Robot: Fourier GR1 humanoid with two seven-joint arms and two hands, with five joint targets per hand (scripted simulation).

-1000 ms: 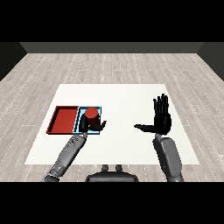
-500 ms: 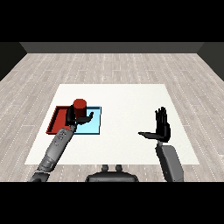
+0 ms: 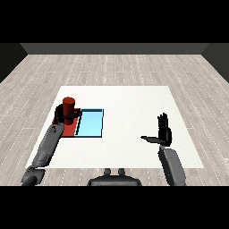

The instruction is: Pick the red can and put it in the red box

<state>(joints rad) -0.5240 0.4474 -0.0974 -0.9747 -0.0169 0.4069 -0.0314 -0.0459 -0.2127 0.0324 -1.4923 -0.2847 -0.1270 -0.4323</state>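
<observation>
1. Two trays lie side by side on the white counter [image 3: 134,103], toward 9 o'clock of its middle: the red tray [image 3: 68,129], largely hidden behind the left hand and forearm, and the light blue tray [image 3: 90,123] touching it on the 3 o'clock side.
2. Red can [image 3: 68,107] — upright, held over the red tray; whether its base touches the tray floor cannot be told.
3. Left hand [image 3: 62,115] — fingers [image 3: 71,116] curled round the lower part of the can, with the upper part of the can standing clear above them. The grey forearm runs back toward 7 o'clock.
4. Right hand [image 3: 164,132] — well apart from both trays, at about 4 o'clock of the counter's middle. Its fingers are straight and point up toward 12 o'clock, the thumb juts out toward 9 o'clock, and it holds nothing.
5. Light blue tray: nothing is seen inside it.
</observation>
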